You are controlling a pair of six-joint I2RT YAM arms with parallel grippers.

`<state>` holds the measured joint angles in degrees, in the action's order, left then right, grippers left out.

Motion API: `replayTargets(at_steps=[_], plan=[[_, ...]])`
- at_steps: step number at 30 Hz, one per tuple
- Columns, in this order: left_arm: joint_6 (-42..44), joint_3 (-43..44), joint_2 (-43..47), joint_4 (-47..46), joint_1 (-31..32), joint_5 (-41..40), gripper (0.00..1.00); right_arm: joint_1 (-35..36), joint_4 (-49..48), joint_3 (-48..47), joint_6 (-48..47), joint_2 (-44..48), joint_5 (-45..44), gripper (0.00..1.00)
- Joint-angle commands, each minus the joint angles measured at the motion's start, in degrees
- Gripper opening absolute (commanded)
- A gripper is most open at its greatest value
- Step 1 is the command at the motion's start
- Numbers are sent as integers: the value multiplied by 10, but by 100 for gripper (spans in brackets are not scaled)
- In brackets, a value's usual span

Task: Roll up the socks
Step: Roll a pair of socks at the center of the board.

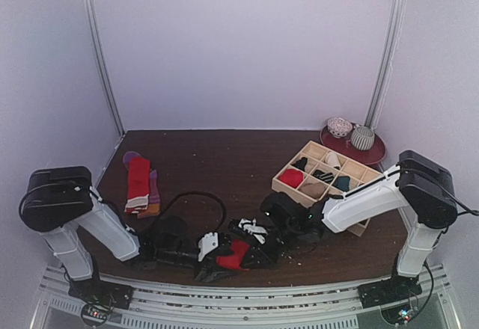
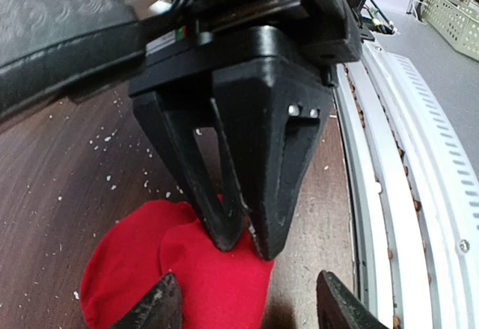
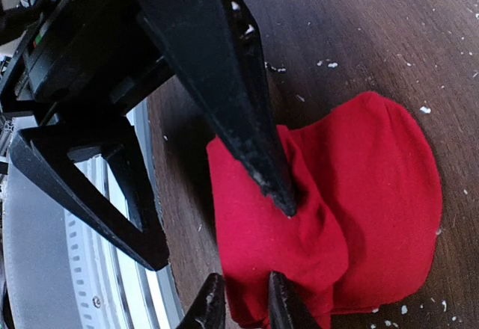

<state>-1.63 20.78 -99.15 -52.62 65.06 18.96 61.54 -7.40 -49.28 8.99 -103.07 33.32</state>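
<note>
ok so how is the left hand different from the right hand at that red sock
The left hand is open, fingers spread wide; the right hand is closed, pinching a fold of the red sock. The left hand has one finger over the sock and the other out over the bare table; the right hand has both fingers at the cloth. Both are black and low at the same sock.

White arms [image 1: 112, 232], black joints [image 1: 56, 194], black wedge fingers [image 2: 277, 172], looping cable [image 1: 200, 194].
</note>
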Motion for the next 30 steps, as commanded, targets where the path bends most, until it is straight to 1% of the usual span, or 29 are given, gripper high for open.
replayTargets(at_steps=[1,7,12,17,23,26,30], plan=[[2,-15,-14,-30,12,-27,59,-5,154,15,-2,-46,1,22],[-7,-31,-14,-10,18,-84,56,-15,164,13,-8,-53,15,22],[-18,-59,3,-31,23,-117,57,-23,176,10,-16,-53,17,22],[-12,-60,10,-28,24,-129,56,-30,185,5,-20,-56,19,22],[-14,-51,-6,-40,27,-121,53,-32,185,-1,-17,-61,22,22],[-14,-58,17,-56,32,-127,54,-31,188,-5,-16,-63,20,22],[-2,-72,80,-52,36,-157,57,-32,195,-10,-15,-64,17,22]])
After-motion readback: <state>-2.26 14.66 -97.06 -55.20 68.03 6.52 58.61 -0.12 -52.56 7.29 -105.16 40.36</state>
